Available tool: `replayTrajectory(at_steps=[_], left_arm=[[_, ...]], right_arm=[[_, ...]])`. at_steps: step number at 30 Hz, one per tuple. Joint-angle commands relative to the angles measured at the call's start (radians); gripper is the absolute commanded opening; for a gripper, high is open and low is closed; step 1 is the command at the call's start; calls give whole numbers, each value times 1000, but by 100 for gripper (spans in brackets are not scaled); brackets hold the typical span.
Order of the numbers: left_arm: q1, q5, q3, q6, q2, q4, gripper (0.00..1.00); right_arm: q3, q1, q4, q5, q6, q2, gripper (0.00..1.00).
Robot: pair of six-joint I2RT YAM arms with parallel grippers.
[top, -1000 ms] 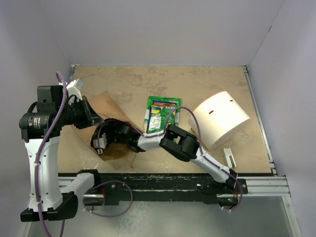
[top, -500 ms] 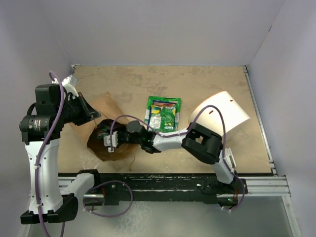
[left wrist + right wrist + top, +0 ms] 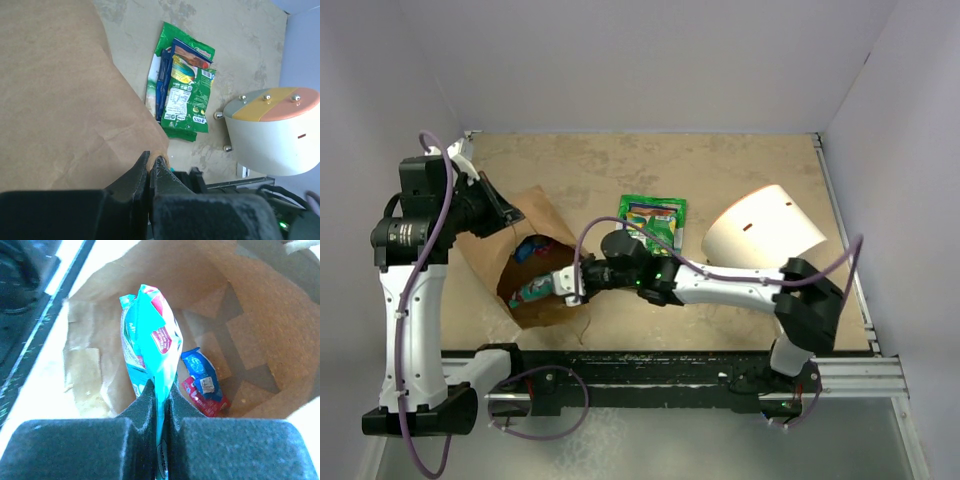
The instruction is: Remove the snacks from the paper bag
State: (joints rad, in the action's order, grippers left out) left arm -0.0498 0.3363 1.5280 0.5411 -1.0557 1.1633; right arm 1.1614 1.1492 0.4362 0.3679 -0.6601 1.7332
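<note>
- The right hand [image 3: 160,390], closed almost fully, is pinching a teal packet [image 3: 149,335] at the mouth of the paper bag [image 3: 260,315].
- A red and blue packet [image 3: 202,382] is lying deeper inside the bag.
- The left hand [image 3: 151,162], fingers pressed together, is gripping the bag's rim.
- A stack of green packets [image 3: 651,222] is lying on the tan worktop [image 3: 620,165], near a white tub [image 3: 760,240].
- Pale walls [image 3: 640,60] are enclosing the worktop.

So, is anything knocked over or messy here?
Yes: the white cylinder lies tipped on its side, far right. The paper bag looks wrinkled and tilted, its rim pinched by the left gripper.
</note>
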Motion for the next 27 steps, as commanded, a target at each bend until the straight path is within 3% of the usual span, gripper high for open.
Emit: replayTrajectory(at_steps=[1, 7, 12, 17, 20, 23, 27], left_arm=[[3, -19, -18, 15, 2, -78, 0], [4, -1, -62, 29, 9, -109, 0], [4, 1, -58, 12, -11, -117, 0], [4, -6, -35, 14, -14, -109, 0], [4, -25, -49, 23, 3, -113, 0], [2, -31, -73, 28, 23, -116, 0], [3, -27, -84, 36, 31, -119, 0]], right_arm=[[6, -5, -250, 116, -39, -187, 0], [-35, -6, -526, 128, -107, -439, 0], [-79, -32, -609, 69, 17, -652, 0], [-108, -53, -676, -159, 109, -777, 0], [-163, -93, -651, -331, 61, -869, 0], [-242, -146, -512, -514, 49, -938, 0], [-220, -186, -376, -632, 164, -851, 0]])
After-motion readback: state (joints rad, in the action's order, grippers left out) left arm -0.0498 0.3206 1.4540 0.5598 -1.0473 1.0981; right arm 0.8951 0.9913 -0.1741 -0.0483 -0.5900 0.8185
